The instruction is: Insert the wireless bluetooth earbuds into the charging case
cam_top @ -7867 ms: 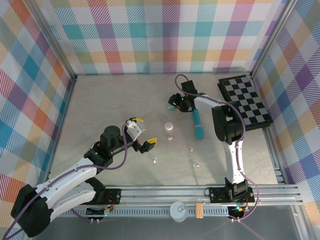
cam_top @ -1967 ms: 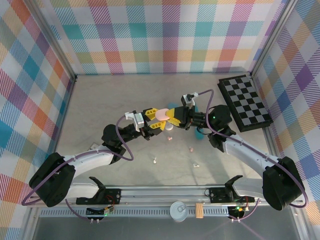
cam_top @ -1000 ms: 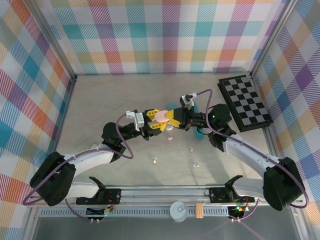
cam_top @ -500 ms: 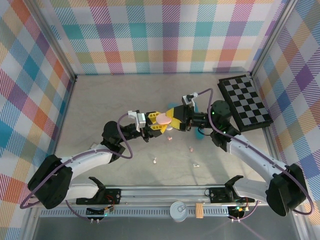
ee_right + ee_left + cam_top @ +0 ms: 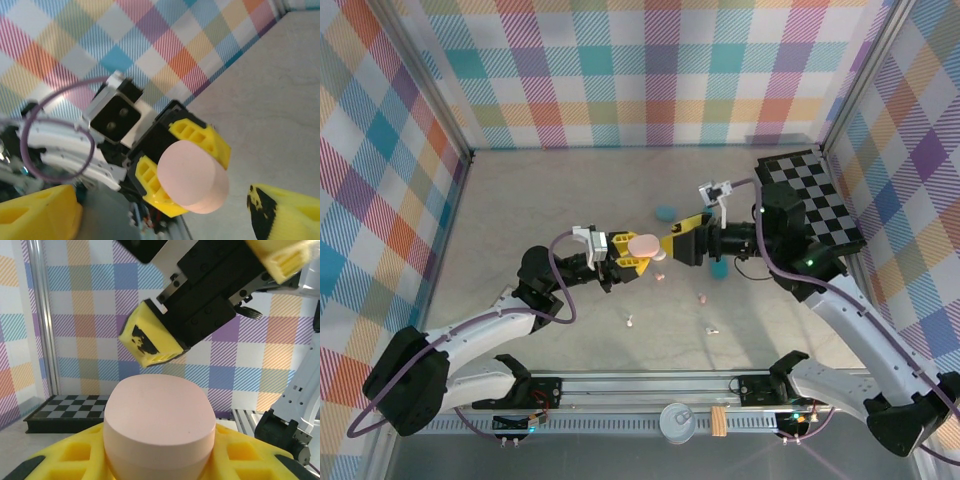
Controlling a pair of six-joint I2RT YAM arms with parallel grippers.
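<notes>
Left gripper [image 5: 636,251] aloft, clamping pink case [image 5: 645,242]

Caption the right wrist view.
Left claw grips the closed pink charging case, facing the open right claw.

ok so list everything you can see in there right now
pink case: one, pale pink, held above the table in yellow jaws
blue case: one, light blue, on the table beyond the jaws
earbuds: four visible, two pinkish, two whitish, scattered on the table
teal stick: one, teal, on the table, partly hidden
checkerboard: one, black and white, far right
tin: one, silvery, near edge
tan block: one, beside the tin
left arm: one, white and black, jaws shut on the pink case
right arm: one, white and black, jaws open, facing the pink case
</notes>
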